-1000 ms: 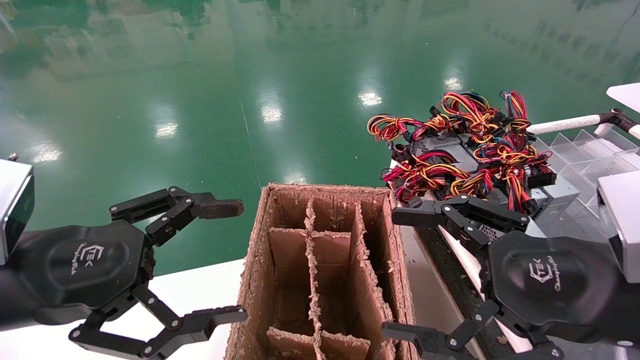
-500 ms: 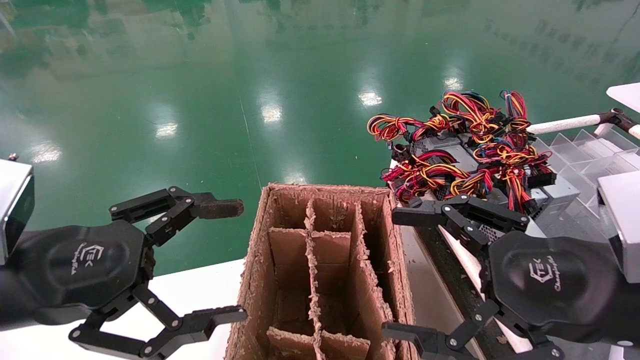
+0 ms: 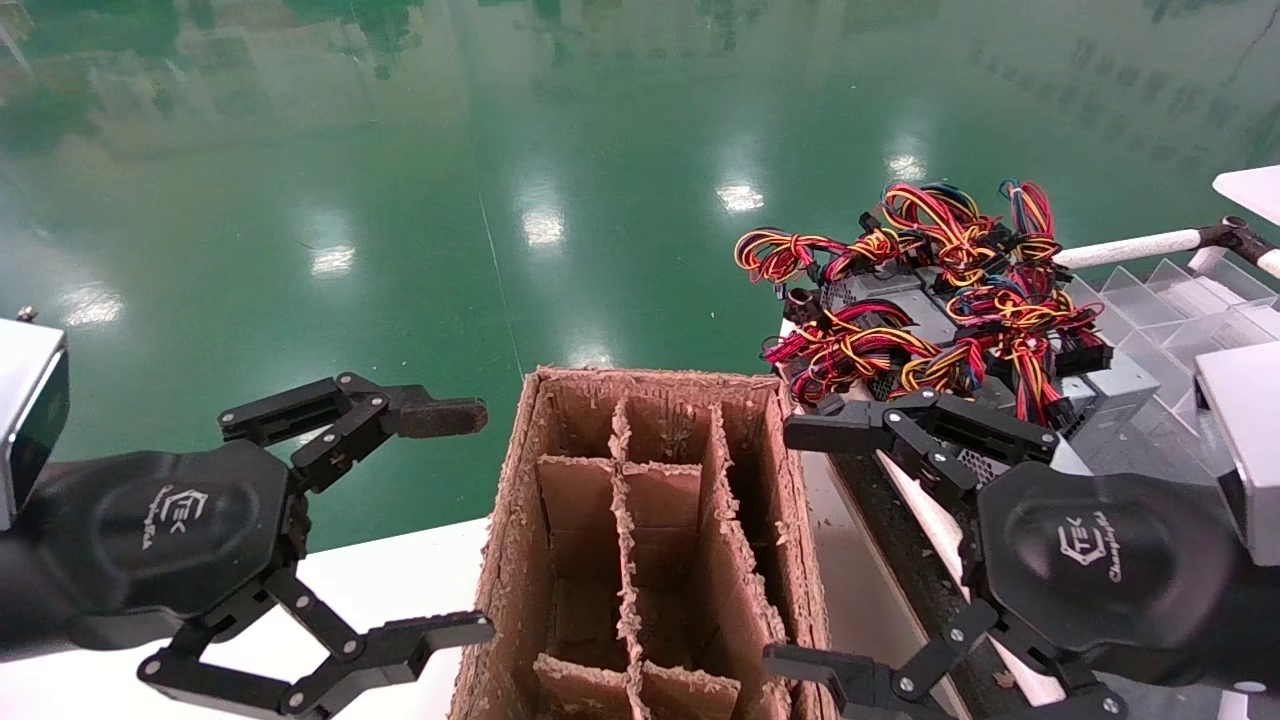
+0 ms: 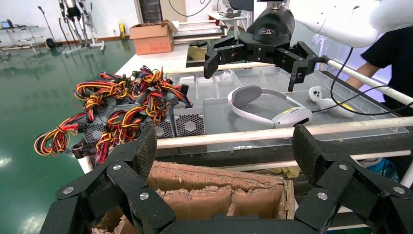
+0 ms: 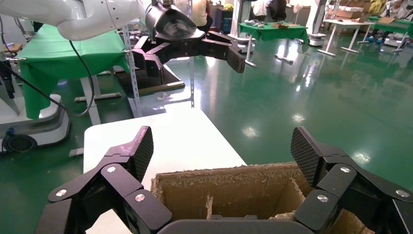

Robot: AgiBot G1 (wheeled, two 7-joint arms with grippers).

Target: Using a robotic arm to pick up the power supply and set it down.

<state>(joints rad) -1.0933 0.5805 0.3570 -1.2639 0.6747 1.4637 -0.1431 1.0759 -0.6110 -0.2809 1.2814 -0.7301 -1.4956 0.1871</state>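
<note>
Nothing has moved since the earlier frame. Both grippers, left (image 3: pixel 480 520) at lower left and right (image 3: pixel 790 545) at lower right, stay spread wide, flanking the box (image 3: pixel 640 540). PSUs (image 3: pixel 930 310) lie upper right, untouched.

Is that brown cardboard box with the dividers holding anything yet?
Empty, as far as shows. The cardboard box stands upright and its visible compartments show only bare cardboard. The power supplies lie outside it, piled beyond the right gripper.

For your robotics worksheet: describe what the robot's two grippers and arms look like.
Both the left gripper and right gripper are black, with flat hexagonal bodies bearing white logos, silver-riveted linkage fingers and textured pads. The arms are white, tubular.
</note>
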